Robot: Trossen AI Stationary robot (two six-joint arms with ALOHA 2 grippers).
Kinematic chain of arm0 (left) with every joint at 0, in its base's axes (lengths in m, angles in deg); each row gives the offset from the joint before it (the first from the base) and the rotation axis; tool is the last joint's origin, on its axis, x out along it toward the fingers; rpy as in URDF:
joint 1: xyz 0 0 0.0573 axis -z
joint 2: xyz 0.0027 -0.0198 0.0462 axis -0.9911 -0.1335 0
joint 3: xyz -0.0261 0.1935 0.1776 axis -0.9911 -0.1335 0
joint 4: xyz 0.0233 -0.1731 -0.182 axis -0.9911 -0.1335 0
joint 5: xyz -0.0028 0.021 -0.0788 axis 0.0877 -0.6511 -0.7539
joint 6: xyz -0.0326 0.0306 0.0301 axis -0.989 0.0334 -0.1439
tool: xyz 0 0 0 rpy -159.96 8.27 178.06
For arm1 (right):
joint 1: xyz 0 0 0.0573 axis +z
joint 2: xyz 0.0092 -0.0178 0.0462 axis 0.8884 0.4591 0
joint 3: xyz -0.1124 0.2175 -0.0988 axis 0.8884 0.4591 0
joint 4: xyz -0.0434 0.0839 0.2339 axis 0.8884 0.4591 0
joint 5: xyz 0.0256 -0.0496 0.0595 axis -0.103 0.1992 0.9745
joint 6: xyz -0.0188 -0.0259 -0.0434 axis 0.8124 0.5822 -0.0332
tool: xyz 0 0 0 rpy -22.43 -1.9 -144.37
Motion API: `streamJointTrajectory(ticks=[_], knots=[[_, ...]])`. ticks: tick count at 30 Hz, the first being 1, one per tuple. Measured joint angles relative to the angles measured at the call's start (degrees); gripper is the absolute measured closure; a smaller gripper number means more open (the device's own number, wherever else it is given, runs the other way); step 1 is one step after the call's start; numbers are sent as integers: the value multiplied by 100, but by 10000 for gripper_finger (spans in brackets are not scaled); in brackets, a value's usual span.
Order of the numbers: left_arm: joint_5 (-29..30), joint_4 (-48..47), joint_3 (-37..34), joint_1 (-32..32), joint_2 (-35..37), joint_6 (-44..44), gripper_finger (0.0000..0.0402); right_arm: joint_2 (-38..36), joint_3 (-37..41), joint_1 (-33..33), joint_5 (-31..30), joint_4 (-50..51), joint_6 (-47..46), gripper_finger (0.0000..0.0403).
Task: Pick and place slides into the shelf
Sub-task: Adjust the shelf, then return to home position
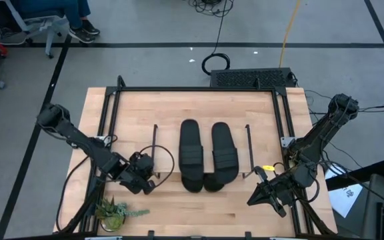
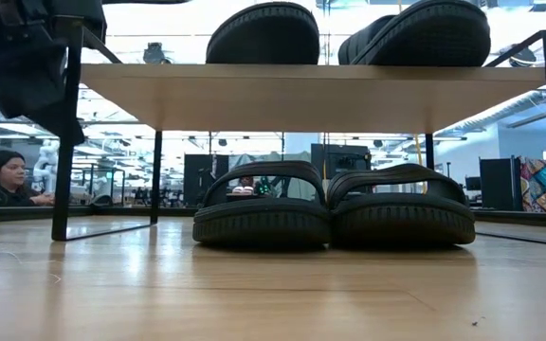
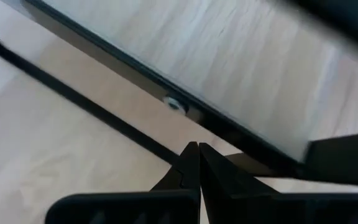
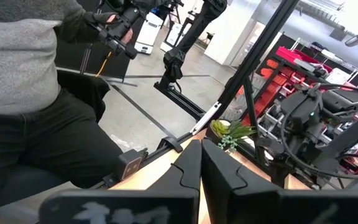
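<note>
On the left, the left gripper sits low over the table near the shelf's left leg, its fingers pressed together with nothing between them. A small potted plant stands at the table's front edge just beside that arm. In the middle, the high view shows two slides lying side by side on the shelf's plank top; the low view shows two more slides touching each other on the tier beneath. All four sandals therefore appear to be placed, so the task looks finished, with nothing left loose on the table. On the right, the right gripper rests near the front corner, clenched and empty, its fingertips meeting
</note>
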Motion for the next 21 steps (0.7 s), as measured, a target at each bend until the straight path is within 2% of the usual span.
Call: streamJointTrajectory(ticks=[4, 10, 21], knots=[[-175, 125, 2, 0, -161, 68, 401, 0, 0, 0, 2, 2, 0, 403], [-139, 19, 8, 0, -204, 68, 401, 1, 0, 0, 2, 4, -2, 403], [228, -2073, 4, -27, 370, -667, 401, 0, 0, 0, -3, 4, -298, 403]])
